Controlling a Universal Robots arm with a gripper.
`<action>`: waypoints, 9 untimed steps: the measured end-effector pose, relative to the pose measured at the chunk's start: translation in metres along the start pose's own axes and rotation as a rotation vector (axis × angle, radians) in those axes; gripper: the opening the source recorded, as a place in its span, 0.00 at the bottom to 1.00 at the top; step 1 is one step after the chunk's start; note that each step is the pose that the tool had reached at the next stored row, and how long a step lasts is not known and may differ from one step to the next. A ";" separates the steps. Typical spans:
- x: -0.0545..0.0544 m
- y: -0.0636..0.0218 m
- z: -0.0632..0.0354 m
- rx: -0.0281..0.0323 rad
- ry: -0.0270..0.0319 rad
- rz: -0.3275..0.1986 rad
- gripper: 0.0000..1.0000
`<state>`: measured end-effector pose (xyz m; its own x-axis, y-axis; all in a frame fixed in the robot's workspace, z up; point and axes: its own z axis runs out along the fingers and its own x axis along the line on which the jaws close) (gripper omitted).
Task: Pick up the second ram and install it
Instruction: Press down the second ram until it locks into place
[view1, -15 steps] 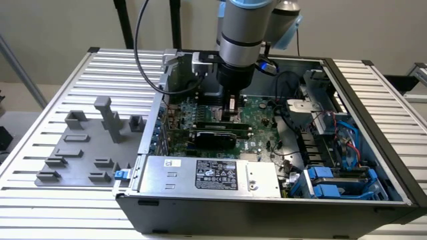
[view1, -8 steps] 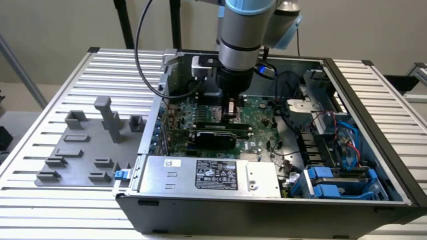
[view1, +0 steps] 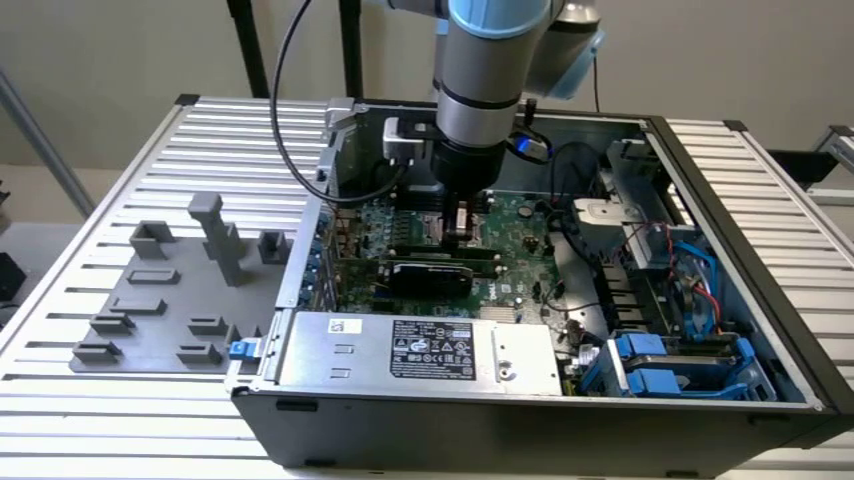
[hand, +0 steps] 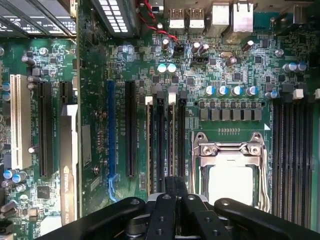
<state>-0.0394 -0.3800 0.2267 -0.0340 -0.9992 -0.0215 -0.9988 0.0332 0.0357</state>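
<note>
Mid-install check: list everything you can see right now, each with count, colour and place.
Computer case: one, dark grey, open, on the table.
Table: one, silver, slatted, under everything.
Motherboard: one, green, inside the case floor.
RAM slots: a bank of dark slots with white latches, directly ahead of the hand; whether a stick sits in them I cannot tell.
CPU socket: one, silver frame, beside those slots.
Power supply: one, silver with a black label, at the case's near edge.
Fixture blocks: several, grey, on the table at the exterior view's left.
Blue drive carriers: blue, case's near corner at the exterior view's right.
Arm: one, grey and blue, reaching down into the case.
Hand: one, black, low over the RAM slots.
</note>
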 end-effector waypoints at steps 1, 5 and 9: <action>0.000 0.0000 0.0001 0.0000 0.0001 0.000 0.00; 0.000 0.0000 -0.0003 0.0004 -0.0011 0.000 0.00; 0.000 0.0004 -0.0124 -0.0002 -0.0007 0.000 0.00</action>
<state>-0.0394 -0.3799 0.2391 -0.0341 -0.9992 -0.0223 -0.9988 0.0333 0.0358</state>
